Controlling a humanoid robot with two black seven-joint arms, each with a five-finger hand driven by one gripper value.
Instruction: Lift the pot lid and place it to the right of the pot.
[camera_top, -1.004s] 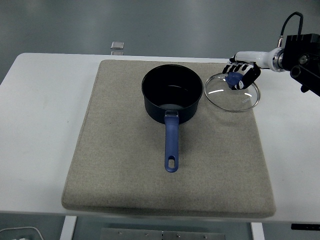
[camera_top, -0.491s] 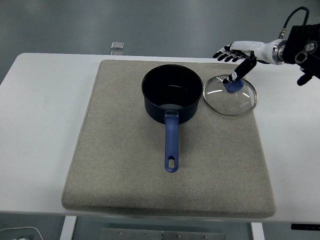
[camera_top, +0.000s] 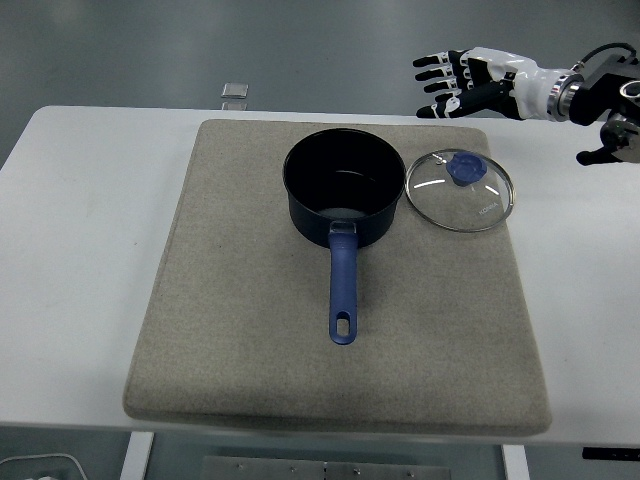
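One pot (camera_top: 343, 190), one lid (camera_top: 460, 190) lying just right of it; right hand (camera_top: 470, 80) fingers spread, empty.

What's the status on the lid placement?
Right hand open, raised above the mat's far right corner, holding nothing. Glass lid flat on the mat, right of the pot. Nothing in the way.

Bright even overhead light, soft faint shadows, small glare on glass lid (camera_top: 460, 190), sharp focus throughout

White-shelled right hand (camera_top: 478, 78), black-jointed fingers (camera_top: 432, 65), silver wrist ring, black forearm with perhaps a cable
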